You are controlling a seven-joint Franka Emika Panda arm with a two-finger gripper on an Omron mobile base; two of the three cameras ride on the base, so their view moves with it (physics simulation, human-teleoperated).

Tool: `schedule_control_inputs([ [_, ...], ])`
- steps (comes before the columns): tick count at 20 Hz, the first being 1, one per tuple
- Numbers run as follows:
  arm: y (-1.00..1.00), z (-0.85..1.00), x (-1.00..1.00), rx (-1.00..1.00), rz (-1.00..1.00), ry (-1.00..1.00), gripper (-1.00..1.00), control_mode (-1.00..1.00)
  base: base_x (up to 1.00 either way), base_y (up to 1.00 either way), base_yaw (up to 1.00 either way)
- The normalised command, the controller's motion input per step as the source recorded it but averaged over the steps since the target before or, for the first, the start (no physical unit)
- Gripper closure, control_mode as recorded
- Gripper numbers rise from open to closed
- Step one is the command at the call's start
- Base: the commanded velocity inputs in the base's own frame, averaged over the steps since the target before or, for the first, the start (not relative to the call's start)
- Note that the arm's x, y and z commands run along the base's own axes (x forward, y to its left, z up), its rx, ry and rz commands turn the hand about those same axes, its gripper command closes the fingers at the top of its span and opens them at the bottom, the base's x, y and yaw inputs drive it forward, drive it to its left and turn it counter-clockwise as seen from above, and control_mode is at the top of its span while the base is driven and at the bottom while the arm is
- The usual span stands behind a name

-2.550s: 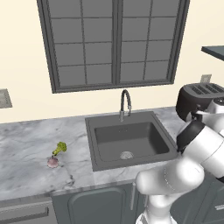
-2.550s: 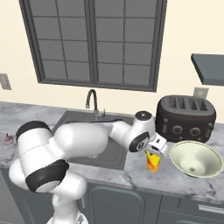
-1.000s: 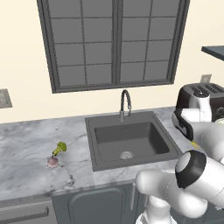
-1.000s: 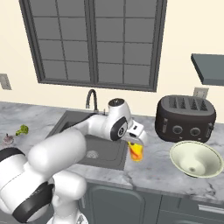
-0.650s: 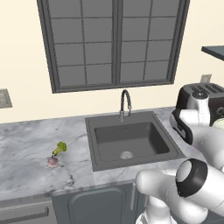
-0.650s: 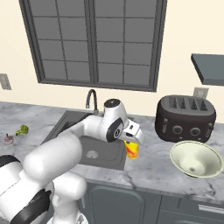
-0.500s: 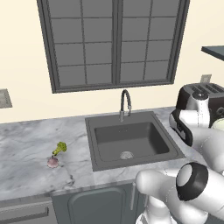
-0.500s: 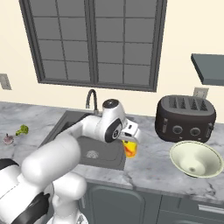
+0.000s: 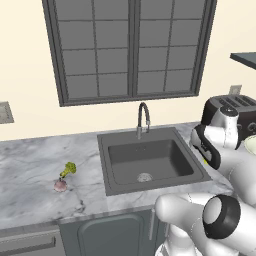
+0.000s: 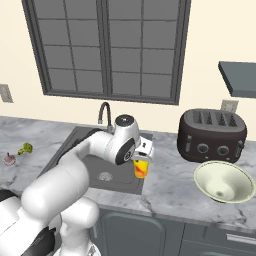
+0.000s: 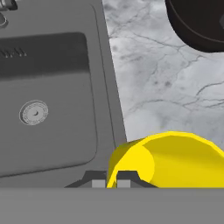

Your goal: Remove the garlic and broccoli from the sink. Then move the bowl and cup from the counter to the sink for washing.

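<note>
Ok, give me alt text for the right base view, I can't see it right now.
The white arm holds the yellow cup in shut jaws above the sink's right rim. A cream bowl sits on the counter before a black toaster; broccoli and garlic lie far left.

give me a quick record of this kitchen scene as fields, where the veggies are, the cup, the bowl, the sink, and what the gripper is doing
garlic: on the counter, left of the sink
broccoli: on the counter beside the garlic
sink: basin holds none of the four items
cup: yellow, held above the sink's right rim
gripper: shut on the cup
bowl: on the counter in front of the toaster, not yet moved
</note>
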Motion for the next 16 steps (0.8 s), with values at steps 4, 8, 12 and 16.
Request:
schedule_control_inputs([
  [4,0.25,0.0,0.03,0.04,0.13,0.0,1.0,-1.0,0.0,0.0,0.0],
  [8,0.26,0.0,0.02,0.0,0.13,-0.01,1.0,-1.0,0.0,0.0,0.0],
  [12,0.27,0.0,0.04,0.0,0.13,-0.02,1.0,-1.0,0.0,0.0,0.0],
  [16,0.28,0.0,0.1,0.0,0.13,0.0,1.0,-1.0,0.0,0.0,0.0],
])
